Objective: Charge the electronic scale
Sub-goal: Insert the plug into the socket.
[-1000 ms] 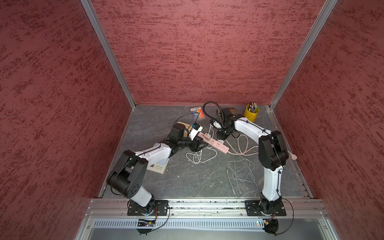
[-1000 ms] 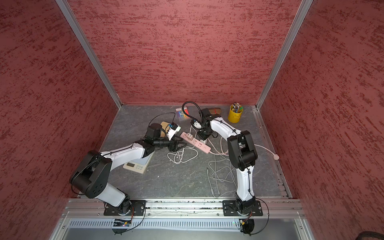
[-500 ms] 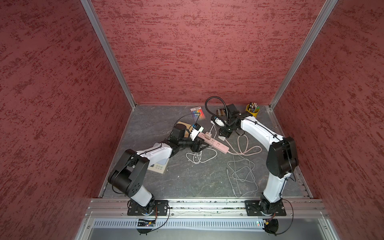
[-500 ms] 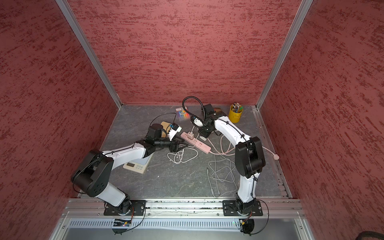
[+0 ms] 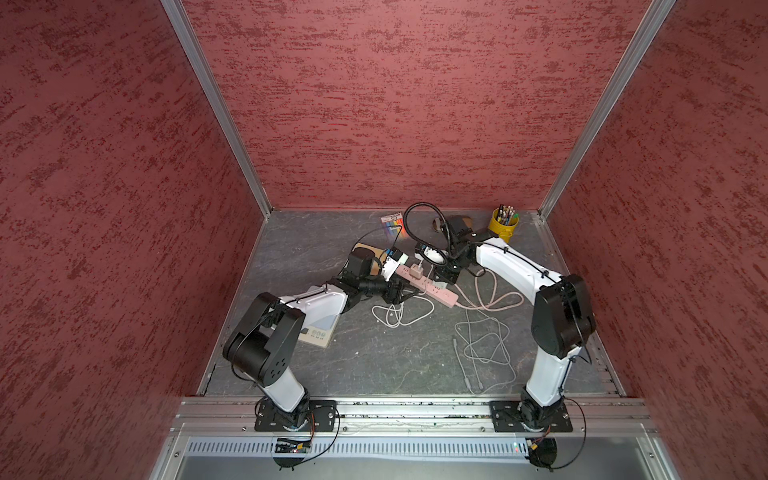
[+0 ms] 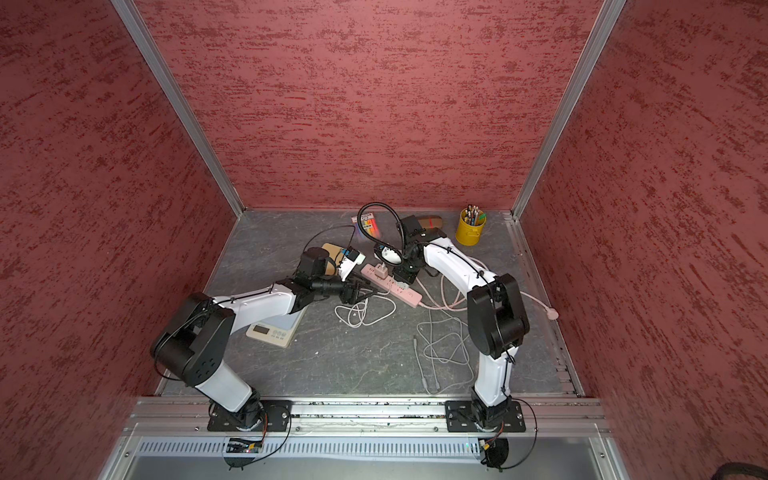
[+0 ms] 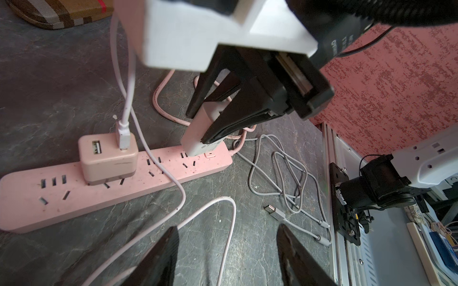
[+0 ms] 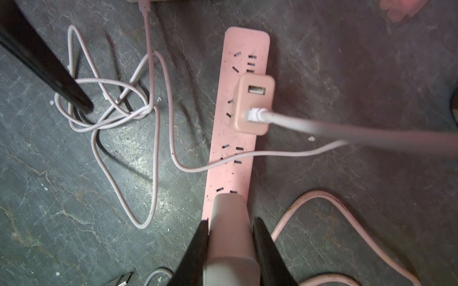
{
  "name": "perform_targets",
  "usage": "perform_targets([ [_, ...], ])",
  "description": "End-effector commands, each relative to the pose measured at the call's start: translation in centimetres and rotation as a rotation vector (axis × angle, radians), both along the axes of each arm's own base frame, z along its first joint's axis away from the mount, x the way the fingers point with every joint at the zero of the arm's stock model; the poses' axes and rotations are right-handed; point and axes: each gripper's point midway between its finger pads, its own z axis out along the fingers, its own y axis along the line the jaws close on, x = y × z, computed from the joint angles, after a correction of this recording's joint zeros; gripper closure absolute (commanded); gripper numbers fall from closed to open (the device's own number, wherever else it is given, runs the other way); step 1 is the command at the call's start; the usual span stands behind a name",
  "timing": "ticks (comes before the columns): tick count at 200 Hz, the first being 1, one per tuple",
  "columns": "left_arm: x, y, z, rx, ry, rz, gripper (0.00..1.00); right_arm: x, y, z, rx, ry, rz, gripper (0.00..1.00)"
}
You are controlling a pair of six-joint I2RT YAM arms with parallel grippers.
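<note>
over pwr strip (image 8: 230,178) end, right tool (image 8: 230,222) clenched on charger (image 8: 230,247), elbow (image 5: 561,316) swung out vs earlier; left tool (image 7: 228,229) released, unmoved.

Pink power strip (image 7: 153,173) on the table (image 7: 62,86), with a USB charger block (image 7: 109,161) seated in it and a white cable (image 7: 123,133) attached. The right end effector (image 7: 198,127) clamps a pale adapter (image 7: 198,141) at the strip's end socket. The left end effector (image 7: 228,229) is spread and empty.
</note>
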Motion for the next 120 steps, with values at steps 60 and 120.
perform_targets([
  [60, 0.0, -0.1, 0.1, 0.012, 0.008, -0.014, 0.37, 1.1, 0.8, -1.3, 0.017, 0.006, -0.025, 1.0],
  [120, -0.2, 0.0, 0.0, 0.021, 0.005, -0.015, 0.37, 1.4, 0.3, -2.3, -0.006, 0.011, -0.079, 1.0],
])
